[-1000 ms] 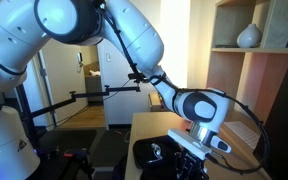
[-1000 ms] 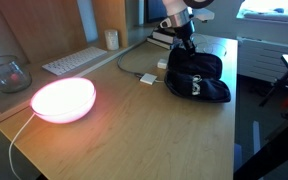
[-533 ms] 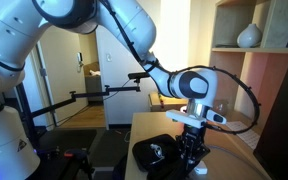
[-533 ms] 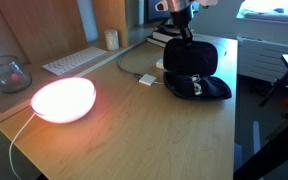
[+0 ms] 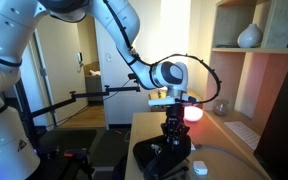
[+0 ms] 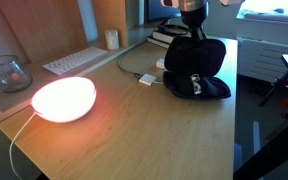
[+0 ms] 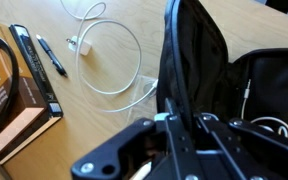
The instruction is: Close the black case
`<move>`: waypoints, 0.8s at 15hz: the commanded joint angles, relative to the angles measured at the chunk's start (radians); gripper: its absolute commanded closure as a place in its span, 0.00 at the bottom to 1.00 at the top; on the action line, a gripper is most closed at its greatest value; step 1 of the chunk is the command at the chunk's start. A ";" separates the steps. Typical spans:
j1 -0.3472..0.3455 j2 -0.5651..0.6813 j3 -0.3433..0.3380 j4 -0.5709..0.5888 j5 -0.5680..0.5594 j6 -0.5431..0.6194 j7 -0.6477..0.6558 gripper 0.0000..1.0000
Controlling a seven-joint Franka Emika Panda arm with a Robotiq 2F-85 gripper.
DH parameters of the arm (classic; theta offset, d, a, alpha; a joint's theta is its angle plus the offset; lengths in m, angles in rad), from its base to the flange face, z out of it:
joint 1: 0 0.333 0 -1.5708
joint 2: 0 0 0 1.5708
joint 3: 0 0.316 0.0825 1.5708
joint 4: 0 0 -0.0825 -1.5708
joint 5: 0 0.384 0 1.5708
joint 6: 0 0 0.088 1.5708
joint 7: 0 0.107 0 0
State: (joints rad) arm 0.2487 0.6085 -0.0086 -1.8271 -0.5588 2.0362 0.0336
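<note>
The black case (image 6: 198,82) lies on the wooden desk, its lower half flat with a white cable inside. Its other half, the lid (image 6: 200,52), stands raised nearly upright. In the wrist view the lid (image 7: 196,50) rises as a thin black edge straight out of my gripper (image 7: 174,116), which is shut on its rim. The lower half (image 7: 269,92) lies to the right of it. In both exterior views my gripper (image 6: 192,33) comes down from above onto the lid's top edge, and the case (image 5: 156,158) sits below my gripper (image 5: 174,128).
A glowing pink lamp (image 6: 63,98), a keyboard (image 6: 74,62), a glass bowl (image 6: 6,72) and a small white block (image 6: 112,39) stand on the desk. A white cable with adapter (image 7: 102,58), a pen (image 7: 52,55) and stacked books (image 7: 19,100) lie beside the case.
The lid has swung up from lying flat open to nearly upright, carried by my shut gripper, and the arm has moved across over the case.
</note>
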 commanded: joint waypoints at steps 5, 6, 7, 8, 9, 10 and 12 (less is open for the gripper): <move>0.068 0.033 0.044 -0.066 -0.085 -0.065 0.042 0.96; 0.071 0.041 0.052 -0.063 -0.089 -0.072 0.037 0.96; 0.076 0.046 0.056 -0.061 -0.097 -0.076 0.045 0.96; 0.076 0.050 0.060 -0.057 -0.103 -0.079 0.046 0.97; 0.071 0.053 0.066 -0.054 -0.102 -0.082 0.034 0.96; 0.071 0.056 0.067 -0.052 -0.101 -0.085 0.040 0.96; 0.072 0.058 0.073 -0.050 -0.102 -0.090 0.025 0.96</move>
State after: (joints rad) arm 0.3241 0.6572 0.0465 -1.8865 -0.6534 1.9774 0.0660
